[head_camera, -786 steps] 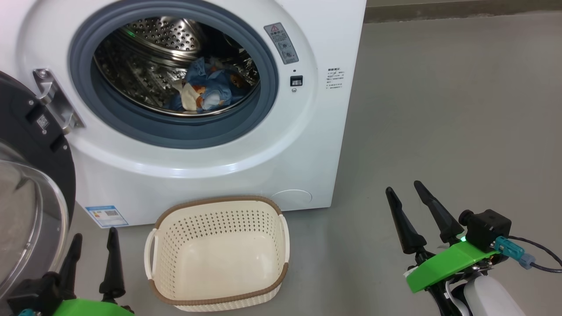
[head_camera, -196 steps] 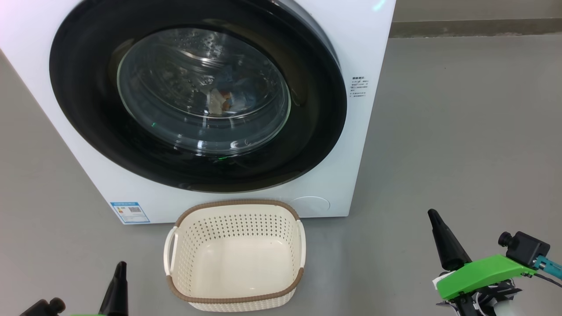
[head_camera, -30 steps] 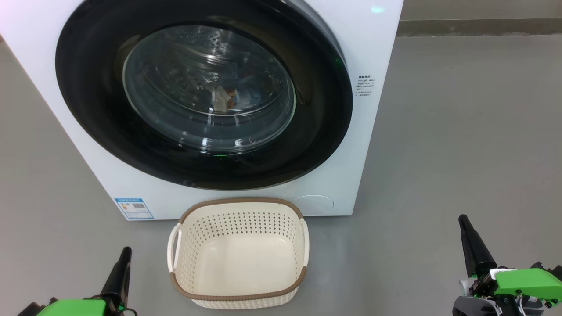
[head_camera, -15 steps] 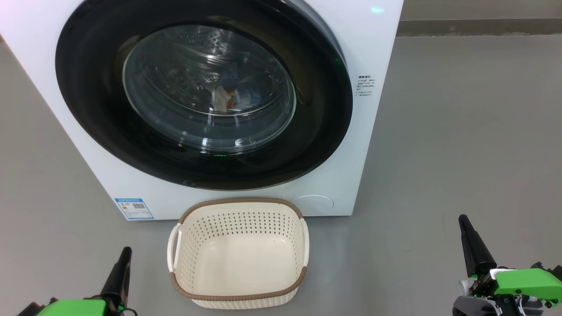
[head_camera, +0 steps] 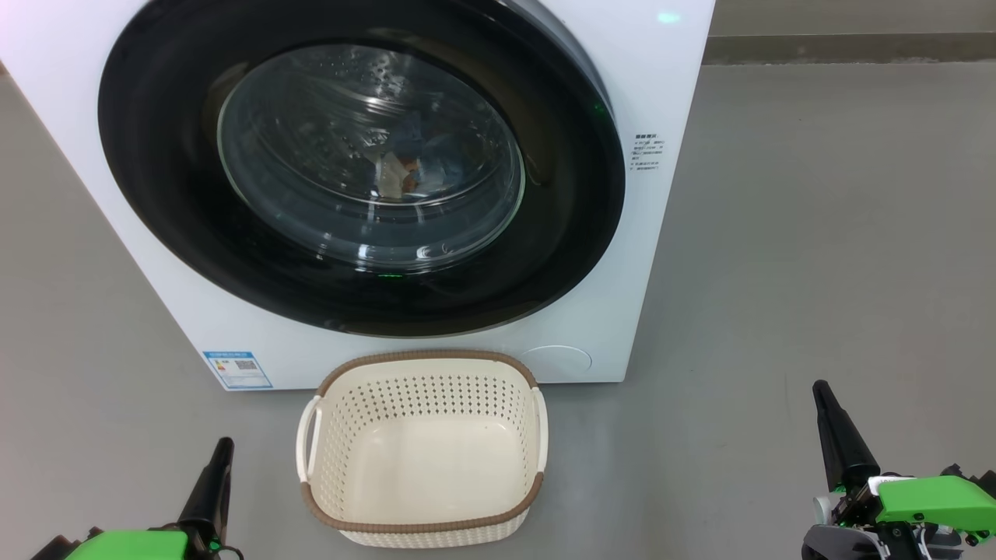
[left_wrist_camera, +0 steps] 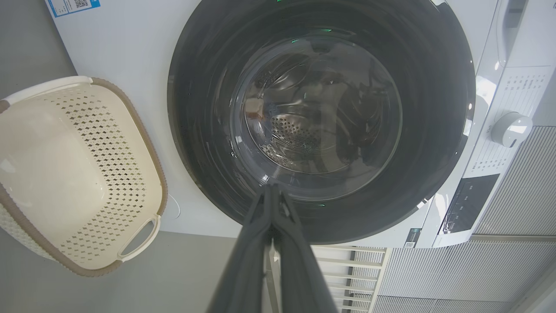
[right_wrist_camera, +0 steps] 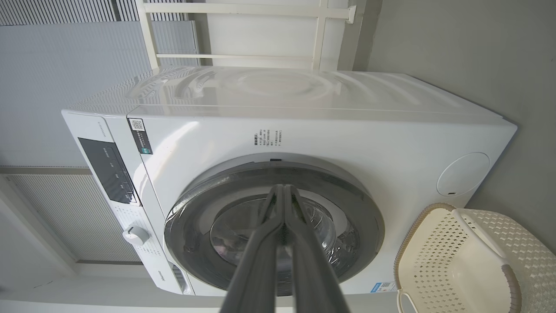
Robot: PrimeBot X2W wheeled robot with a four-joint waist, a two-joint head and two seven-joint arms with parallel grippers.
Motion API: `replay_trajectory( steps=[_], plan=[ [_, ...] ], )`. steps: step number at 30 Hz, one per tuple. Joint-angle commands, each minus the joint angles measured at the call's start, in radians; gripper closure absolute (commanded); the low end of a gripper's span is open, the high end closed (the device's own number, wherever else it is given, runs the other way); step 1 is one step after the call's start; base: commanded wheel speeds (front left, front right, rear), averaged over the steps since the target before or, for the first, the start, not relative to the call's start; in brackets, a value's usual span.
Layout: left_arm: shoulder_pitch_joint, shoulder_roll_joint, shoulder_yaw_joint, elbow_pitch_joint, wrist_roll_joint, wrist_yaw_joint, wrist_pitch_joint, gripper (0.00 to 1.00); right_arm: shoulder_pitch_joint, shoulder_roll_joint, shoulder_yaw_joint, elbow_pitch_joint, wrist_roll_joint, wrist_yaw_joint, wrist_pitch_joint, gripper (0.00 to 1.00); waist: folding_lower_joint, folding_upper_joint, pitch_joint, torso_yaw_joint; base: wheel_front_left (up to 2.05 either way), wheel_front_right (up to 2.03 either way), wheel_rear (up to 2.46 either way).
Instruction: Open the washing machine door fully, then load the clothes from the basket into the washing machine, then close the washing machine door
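Task looks done: the washing machine door is shut with the clothes inside, the basket sits empty (just before the washing machine), and the left end effector and right end effector are pinched closed, empty.

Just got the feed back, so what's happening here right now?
Nothing is being handled. The washing machine door looks shut, with the clothes visible through its glass, inside the drum. The basket stands empty on the floor before the washing machine. The left gripper and right gripper are both shut, holding nothing, low at either side.
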Motion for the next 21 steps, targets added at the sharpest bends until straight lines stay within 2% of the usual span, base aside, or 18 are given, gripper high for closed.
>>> replay_trajectory(
  steps=[1,21],
  plan=[
    [-0.048,0.013,0.035,-0.018,-0.008,-0.002,0.006,1.0,-0.014,-0.001,0.022,-0.029,-0.001,0.002,0.005,1.0,0.0,-0.0001,0.0,0.0,0.0,0.0,0.0],
    [-0.048,0.013,0.035,-0.018,-0.007,-0.002,0.006,1.0,-0.014,-0.001,0.021,-0.029,-0.001,0.002,0.006,1.0,0.0,-0.0001,0.0,0.0,0.0,0.0,0.0]
  ],
)
